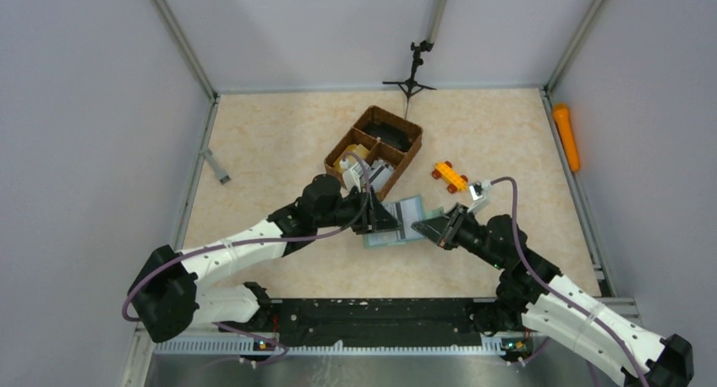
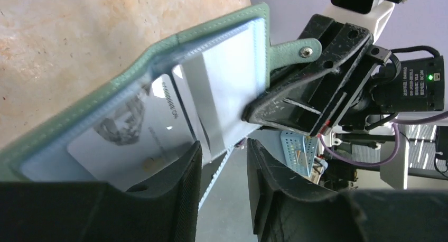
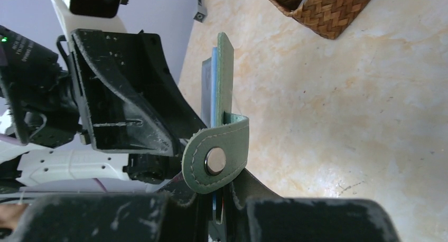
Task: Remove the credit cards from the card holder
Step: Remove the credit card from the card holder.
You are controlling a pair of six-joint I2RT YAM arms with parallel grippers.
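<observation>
Grey-green leather marks the card holder (image 1: pixel 404 222), which is held spread open in the air between the two arms, well above the middle of the counter (image 1: pixel 279 142), just in front of the brown wicker tray (image 1: pixel 372 110) and close to the orange toy block (image 1: pixel 449 176). The right pincer (image 3: pixel 219 194) is closed tight on the holder's outer edge beside the snap tab (image 3: pixel 214 160), bracing that flap upright. The left pincer (image 2: pixel 224 157) reaches in from the other side with its jaws partly apart. A thin pale edge from inside the holder stands between its fingers (image 2: pixel 185 189) without being squeezed. Whether that edge is a card or only a clear sleeve is hard to say from the wrist view. A pale credit card (image 2: pixel 132 147) with printed artwork sits in the blue-grey pocket just beside the left fingers, not yet drawn out. The step in hand looks like the first extraction: one arm anchors the holder while the other lines up on a card. The next move likely calls for the left jaws to close on the card alone, not the sleeve. A pull along the pocket's opening should follow, with the right grip holding firm so the holder does not come along or fold shut.
</observation>
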